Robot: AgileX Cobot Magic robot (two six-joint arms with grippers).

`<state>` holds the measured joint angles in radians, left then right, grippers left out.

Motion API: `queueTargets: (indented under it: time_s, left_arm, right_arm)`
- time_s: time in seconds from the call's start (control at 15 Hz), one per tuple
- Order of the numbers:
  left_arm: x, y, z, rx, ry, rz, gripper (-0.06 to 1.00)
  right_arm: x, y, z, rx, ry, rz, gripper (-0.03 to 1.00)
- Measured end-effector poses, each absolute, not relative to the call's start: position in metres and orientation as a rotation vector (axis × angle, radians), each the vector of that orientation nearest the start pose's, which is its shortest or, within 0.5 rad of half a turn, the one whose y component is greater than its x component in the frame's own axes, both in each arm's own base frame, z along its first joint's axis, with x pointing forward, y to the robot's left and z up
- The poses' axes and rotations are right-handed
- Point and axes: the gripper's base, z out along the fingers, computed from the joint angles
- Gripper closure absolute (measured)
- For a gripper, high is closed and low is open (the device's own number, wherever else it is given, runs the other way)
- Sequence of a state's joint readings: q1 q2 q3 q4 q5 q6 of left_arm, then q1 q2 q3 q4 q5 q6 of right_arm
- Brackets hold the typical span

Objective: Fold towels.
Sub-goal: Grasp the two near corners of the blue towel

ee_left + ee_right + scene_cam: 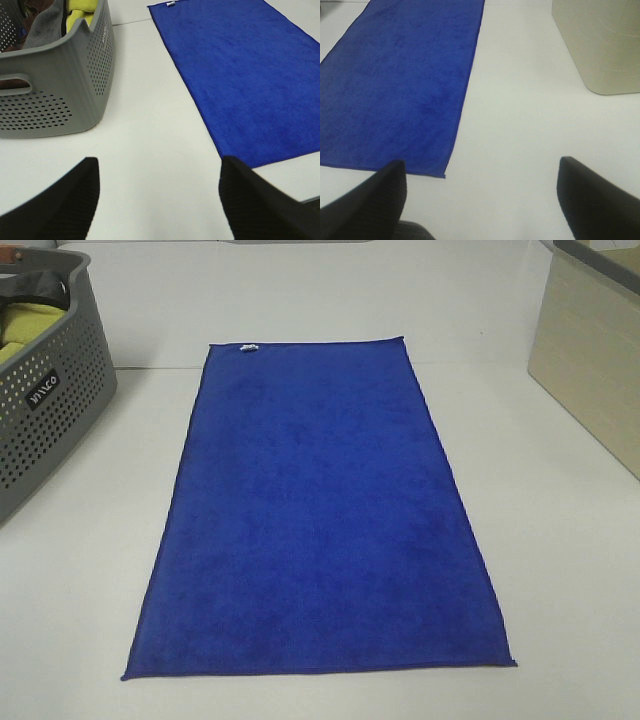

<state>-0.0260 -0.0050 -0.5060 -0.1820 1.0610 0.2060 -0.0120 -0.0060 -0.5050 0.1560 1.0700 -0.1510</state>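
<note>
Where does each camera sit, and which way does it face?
Exterior high: mounted high, looking down along the blue towel spread flat on the white table, grey basket left, beige container right; no robot part shows.
Left wrist: on the left arm, facing the basket and towel; the open left gripper shows.
Right wrist: on the right arm, facing the towel and container; the open right gripper shows.
Shared: all three see the towel.

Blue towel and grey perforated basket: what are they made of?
Flat blue rectangular towel: looks like microfibre or terry cloth, with a matte fuzzy nap, a hemmed edge and a small white tag. Grey perforated basket: probably moulded plastic, matte, with regular rows of holes.
</note>
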Motion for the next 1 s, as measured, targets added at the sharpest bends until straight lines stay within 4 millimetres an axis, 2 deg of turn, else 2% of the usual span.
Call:
queueTargets:
  time_s: [1.0]
  left_arm:
    - [-0.0075, -0.0142, 0.2800, 0.244, 2.007, -0.103, 0.29]
  right_arm:
    - [-0.0072, 0.0125, 0.2787, -0.150, 2.028, 0.084, 0.19]
